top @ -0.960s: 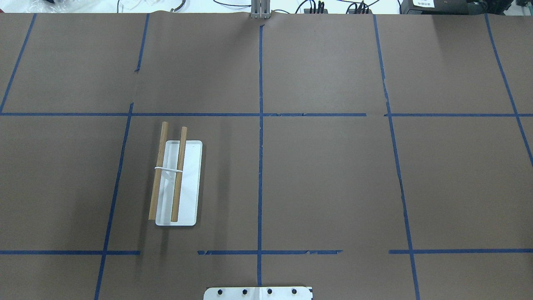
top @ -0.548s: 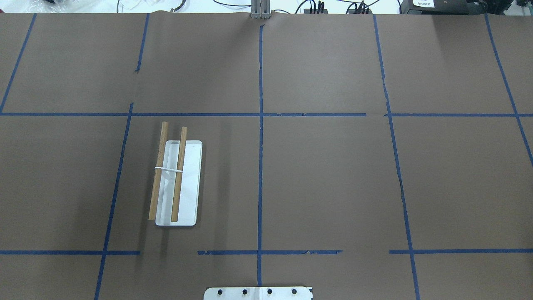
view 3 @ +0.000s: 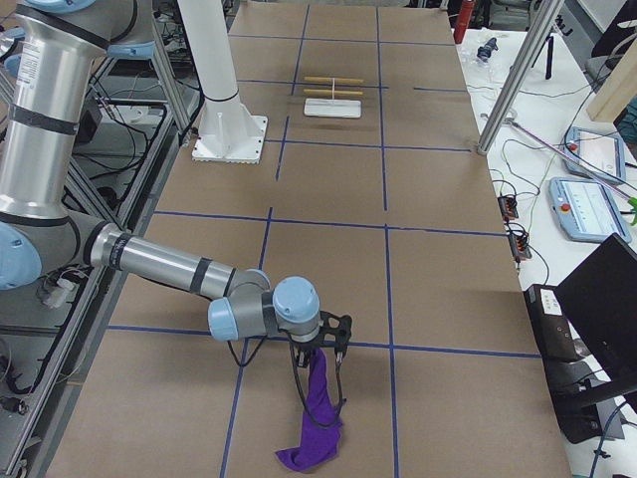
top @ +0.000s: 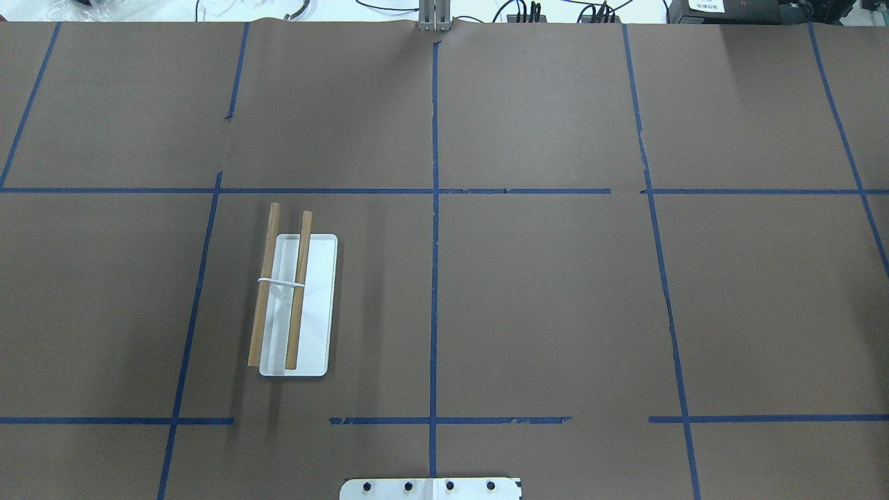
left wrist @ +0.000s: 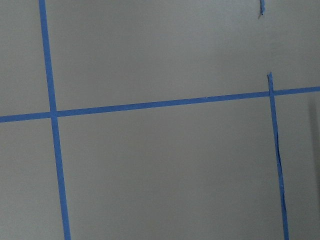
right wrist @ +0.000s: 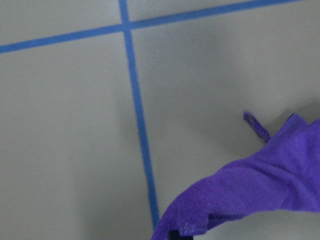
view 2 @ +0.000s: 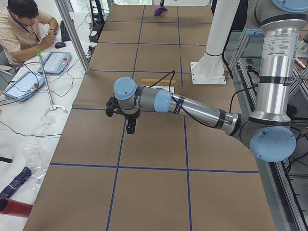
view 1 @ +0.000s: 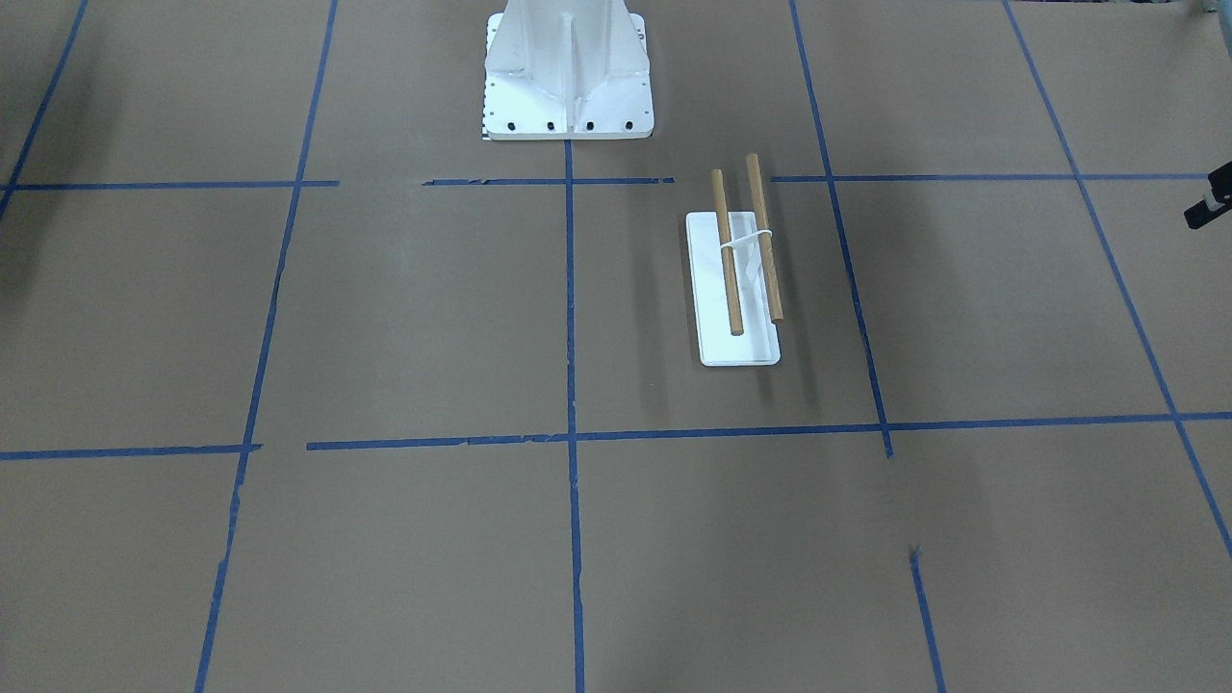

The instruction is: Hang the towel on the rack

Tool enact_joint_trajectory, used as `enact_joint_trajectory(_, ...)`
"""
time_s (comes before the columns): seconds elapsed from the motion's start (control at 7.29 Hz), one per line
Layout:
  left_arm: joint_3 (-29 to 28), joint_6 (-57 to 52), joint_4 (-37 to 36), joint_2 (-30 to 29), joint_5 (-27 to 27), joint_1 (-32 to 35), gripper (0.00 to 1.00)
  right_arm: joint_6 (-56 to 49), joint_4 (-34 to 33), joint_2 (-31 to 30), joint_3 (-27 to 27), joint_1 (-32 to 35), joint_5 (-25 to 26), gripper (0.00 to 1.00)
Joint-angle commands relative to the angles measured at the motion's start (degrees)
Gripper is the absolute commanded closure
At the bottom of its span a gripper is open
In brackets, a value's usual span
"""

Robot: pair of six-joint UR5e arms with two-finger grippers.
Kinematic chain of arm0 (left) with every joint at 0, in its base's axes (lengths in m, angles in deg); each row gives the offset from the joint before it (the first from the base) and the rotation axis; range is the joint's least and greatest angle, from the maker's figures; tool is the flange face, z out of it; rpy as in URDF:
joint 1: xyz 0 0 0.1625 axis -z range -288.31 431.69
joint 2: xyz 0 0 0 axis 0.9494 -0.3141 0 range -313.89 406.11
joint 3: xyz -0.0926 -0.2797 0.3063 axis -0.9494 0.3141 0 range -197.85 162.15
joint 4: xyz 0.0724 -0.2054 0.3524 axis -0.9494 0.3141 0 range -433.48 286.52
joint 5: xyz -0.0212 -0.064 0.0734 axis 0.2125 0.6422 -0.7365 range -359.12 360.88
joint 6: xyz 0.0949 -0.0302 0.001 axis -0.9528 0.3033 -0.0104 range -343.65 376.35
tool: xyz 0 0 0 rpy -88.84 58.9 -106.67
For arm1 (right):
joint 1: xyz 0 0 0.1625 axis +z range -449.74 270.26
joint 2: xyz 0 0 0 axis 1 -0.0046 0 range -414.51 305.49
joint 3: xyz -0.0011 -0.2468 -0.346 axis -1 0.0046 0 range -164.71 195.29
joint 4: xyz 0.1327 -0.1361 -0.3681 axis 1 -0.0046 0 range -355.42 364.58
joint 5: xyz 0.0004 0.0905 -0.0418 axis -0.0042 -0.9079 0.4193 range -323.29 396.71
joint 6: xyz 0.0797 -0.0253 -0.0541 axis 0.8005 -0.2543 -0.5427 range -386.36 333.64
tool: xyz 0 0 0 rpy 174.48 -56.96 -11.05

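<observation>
Premises: a robotics laboratory.

Evidence: two industrial arms, the left arm [view 2: 192,106] and the right arm [view 3: 169,269], reach over a large work table [top: 555,292]. The table is covered in brown paper and divided into cells by blue tape lines [top: 435,278]. A white bolted pedestal [view 1: 566,67] stands on it. Aluminium frame posts [view 2: 72,33] rise along the table's edge. The white side bench [view 2: 19,110] carries teach pendants [view 2: 55,61]; a dark monitor [view 3: 602,299] and bundled cables [top: 517,12] are also in view. A seated operator [view 2: 21,29] wearing a lanyard attends at that bench.
</observation>
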Motion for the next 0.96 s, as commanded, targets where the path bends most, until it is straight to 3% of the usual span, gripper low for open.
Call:
enact_joint_trajectory(0.0, -0.48, 0.08, 5.99, 0.09, -0.04, -0.01, 0.00, 0.61, -22.13, 4.98, -19.04, 1.49, -2.59, 1.00)
enact_joint_trajectory(0.14, -0.57, 0.95, 6.99, -0.17, -0.04, -0.18, 0.00, 2.35, -33.31, 13.21, -22.59, 1.40, -5.90, 1.00)
enact_joint_trajectory(0.27, -1.53, 6.96, 7.00, -4.09, -0.12, -0.27, 0.00, 9.68, -37.51, 21.82, -22.63, -0.43, -9.59, 1.00)
enact_joint_trajectory(0.41, -1.45, 15.72, 7.18, -7.35, 0.05, -0.71, 0.00, 24.29, -37.64, 31.22, -22.89, -5.84, -10.85, 1.00)
enact_joint_trajectory(0.55, -1.10, 20.25, 8.83, -8.42, 4.05, -1.50, 0.00, 38.88, -37.64, 39.67, -22.72, -12.07, -10.68, 1.00)
enact_joint_trajectory(0.69, -1.71, 29.86, 13.90, -10.26, 9.57, -2.90, 0.00, 51.72, -37.38, 47.58, -21.67, -18.31, -9.03, 1.00)
enact_joint_trajectory(0.82, -1.98, 44.66, 21.08, -12.98, 9.54, -7.00, 0.00, 60.12, -36.94, 53.58, -20.62, -22.90, -8.67, 1.00)
